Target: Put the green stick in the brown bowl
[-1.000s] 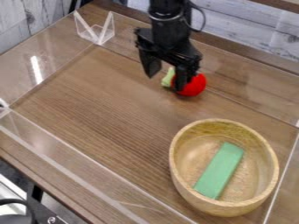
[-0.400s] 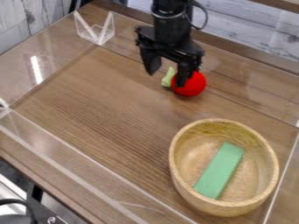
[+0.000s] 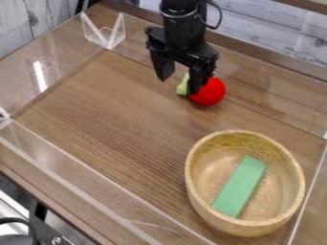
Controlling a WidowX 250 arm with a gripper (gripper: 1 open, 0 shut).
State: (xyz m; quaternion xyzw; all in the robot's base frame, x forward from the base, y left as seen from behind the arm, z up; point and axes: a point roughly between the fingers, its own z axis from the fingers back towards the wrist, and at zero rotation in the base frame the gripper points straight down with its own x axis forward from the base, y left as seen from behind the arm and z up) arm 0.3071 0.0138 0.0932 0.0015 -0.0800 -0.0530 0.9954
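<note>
green stick [image 3: 240,186] lies flat inside the brown bowl [image 3: 205,154], slanted, upper end toward the far right rim, lower end near the front wall. Looks fully inside, nothing over the rim. Judging by that, placement is done.

claw [image 3: 178,76] is spread wide, holding nothing, pointing straight down at the far side of the table [image 3: 102,115], well apart from the bowl. It hangs just beside the red ball [image 3: 207,91], which has a small green leaf bit on the claw side. Can't tell whether a finger touches the ball; the black fingers overlap it from this angle.

What's left, as I read it: a clean retreat.
- lift straight up first, no sideways sweep at this height, or the ball gets knocked and rolls
- keep the jaws spread, don't snap them together next to the ball
- stay off the clear side walls [image 3: 38,67] and the bowl; a nudged rim could tip the stick out

No regrasp needed.
</note>
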